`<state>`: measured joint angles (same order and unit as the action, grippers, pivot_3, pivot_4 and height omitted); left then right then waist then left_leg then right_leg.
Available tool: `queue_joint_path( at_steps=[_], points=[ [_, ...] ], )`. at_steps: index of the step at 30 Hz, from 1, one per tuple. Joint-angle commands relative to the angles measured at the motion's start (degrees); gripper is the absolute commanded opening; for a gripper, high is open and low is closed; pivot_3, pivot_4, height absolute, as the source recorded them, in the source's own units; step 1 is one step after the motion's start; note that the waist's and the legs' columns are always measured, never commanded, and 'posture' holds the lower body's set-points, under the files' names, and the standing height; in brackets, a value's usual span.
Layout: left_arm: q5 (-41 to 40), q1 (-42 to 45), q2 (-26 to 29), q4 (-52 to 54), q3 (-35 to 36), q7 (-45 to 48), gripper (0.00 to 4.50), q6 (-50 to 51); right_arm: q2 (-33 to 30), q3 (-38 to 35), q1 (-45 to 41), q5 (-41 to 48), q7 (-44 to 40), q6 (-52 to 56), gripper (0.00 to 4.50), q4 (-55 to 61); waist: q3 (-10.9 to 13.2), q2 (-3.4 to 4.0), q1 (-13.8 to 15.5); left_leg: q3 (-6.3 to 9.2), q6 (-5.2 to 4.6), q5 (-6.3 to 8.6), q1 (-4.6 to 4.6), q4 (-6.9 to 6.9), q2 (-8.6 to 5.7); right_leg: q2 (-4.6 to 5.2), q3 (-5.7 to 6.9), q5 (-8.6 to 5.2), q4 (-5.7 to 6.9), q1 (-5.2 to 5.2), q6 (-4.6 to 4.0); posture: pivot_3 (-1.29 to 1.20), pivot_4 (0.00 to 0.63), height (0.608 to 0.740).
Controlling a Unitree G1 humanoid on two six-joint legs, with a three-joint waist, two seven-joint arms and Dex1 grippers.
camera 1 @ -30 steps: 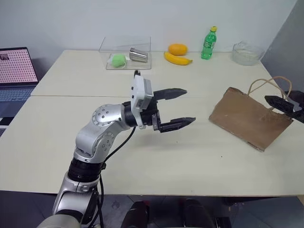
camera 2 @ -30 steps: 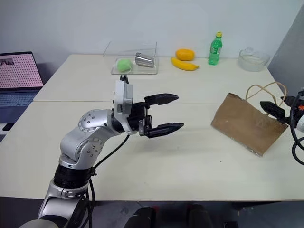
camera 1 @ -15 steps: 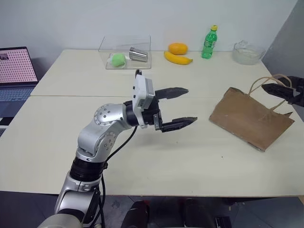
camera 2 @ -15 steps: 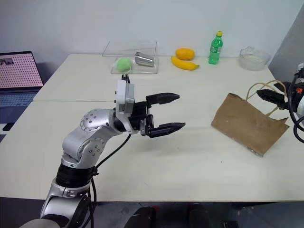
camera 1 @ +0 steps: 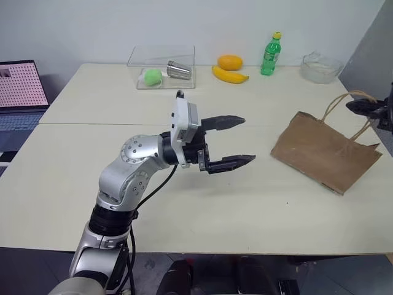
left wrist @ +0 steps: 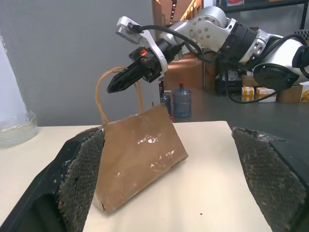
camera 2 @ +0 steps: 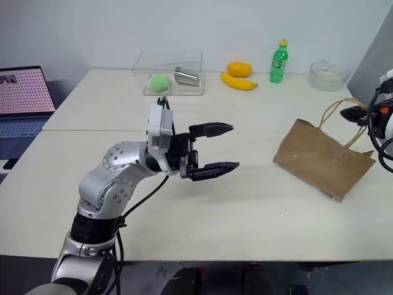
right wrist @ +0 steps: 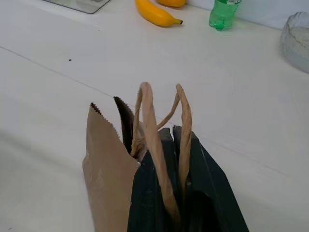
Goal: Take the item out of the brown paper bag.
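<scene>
Cream tabletop [camera 1: 80, 184] stretches wide across the scene, and on its right side lies the brown paper bag [camera 1: 322, 153], slumped on its side with the mouth toward the right edge and its twisted handles [camera 1: 344, 101] pulled up off the paper. Right gripper [camera 2: 351, 113] is at those handles, black fingers pressed together and pinching the loops; from the right wrist view both loops [right wrist: 161, 145] run down across the closed fingers [right wrist: 193, 193], the bag's serrated mouth edge standing just beside them. The ketchup bottle can't be seen anywhere on the table, and the little of the bag's inside that shows is too dark to tell.

Left gripper [camera 1: 236, 140] hovers mid-table, pointing toward the bag, fingers spread wide, holding nothing and touching nothing, well apart from the bag with bare table between.

Along the back edge: a clear plastic tray [camera 1: 161, 61] with a metal cup [camera 1: 179, 70] on its side and a green ball [camera 1: 152, 77], then a banana [camera 1: 229, 76], an orange fruit [camera 1: 229, 62], a green soda bottle [camera 1: 269, 55] and a clear bowl [camera 1: 319, 67] at the far right corner. A laptop [camera 1: 21, 92] sits open off the table's left side.
</scene>
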<state>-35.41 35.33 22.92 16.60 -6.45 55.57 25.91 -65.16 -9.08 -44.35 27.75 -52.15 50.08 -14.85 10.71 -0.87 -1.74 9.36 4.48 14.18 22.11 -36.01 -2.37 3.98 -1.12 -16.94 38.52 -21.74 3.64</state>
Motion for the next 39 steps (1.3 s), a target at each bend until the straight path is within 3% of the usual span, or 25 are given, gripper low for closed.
queue_joint_path(
  at_steps=[1, 10, 16, 29, 39],
  points=[
    [-1.40, 0.37, 0.44, 2.56, 1.47, -0.40, 4.44, 0.36, -1.20, -0.21, -4.18, -1.50, -0.69, -1.20, 0.03, -0.20, 0.01, 0.02, -0.03, 0.01, 0.00, 0.00, 0.00, 0.01, 0.00, 0.00, 0.01, 0.00, 0.00, -0.01, 0.00, 0.00, 0.150, 0.740],
    [-4.68, -5.97, 1.03, 8.27, 5.45, -8.52, 4.44, 5.57, 3.16, 10.50, -16.20, -12.30, -4.51, -16.06, 0.03, -2.69, 0.14, 0.23, -0.57, -0.10, 0.21, -0.12, 0.42, -0.01, 0.01, 0.01, -0.14, 0.01, 0.23, -0.55, 0.00, 0.00, 0.150, 0.740],
    [-3.28, -11.78, -1.90, 14.47, 7.04, -18.79, 4.44, 4.63, 10.44, 15.00, -24.23, -17.11, -6.25, -21.95, 0.03, -7.61, 0.14, 0.24, -0.53, -0.08, 0.23, -0.13, 0.52, -0.05, -0.05, 0.07, -0.14, 0.03, 0.22, -0.61, 0.01, 0.00, 0.150, 0.740],
    [2.44, -23.84, -4.24, 22.08, 7.75, -29.63, 4.44, -0.73, 27.97, 17.17, -37.17, -23.44, -3.39, -29.76, 0.03, -23.98, 0.14, 0.24, -0.17, -0.05, 0.25, -0.14, 0.57, -0.05, -0.06, 0.08, -0.13, 0.05, 0.31, -0.70, -0.03, 0.00, 0.150, 0.740],
    [6.91, -28.87, -5.14, 22.84, 8.68, -32.75, 4.44, -6.20, 41.34, 17.93, -43.92, -26.56, 1.30, -33.64, 0.03, -35.26, 0.13, 0.26, -0.25, -0.10, 0.26, -0.15, 0.59, -0.06, -0.05, 0.07, -0.19, 0.08, 0.45, -0.87, -0.09, 0.00, 0.150, 0.740]
  ],
)
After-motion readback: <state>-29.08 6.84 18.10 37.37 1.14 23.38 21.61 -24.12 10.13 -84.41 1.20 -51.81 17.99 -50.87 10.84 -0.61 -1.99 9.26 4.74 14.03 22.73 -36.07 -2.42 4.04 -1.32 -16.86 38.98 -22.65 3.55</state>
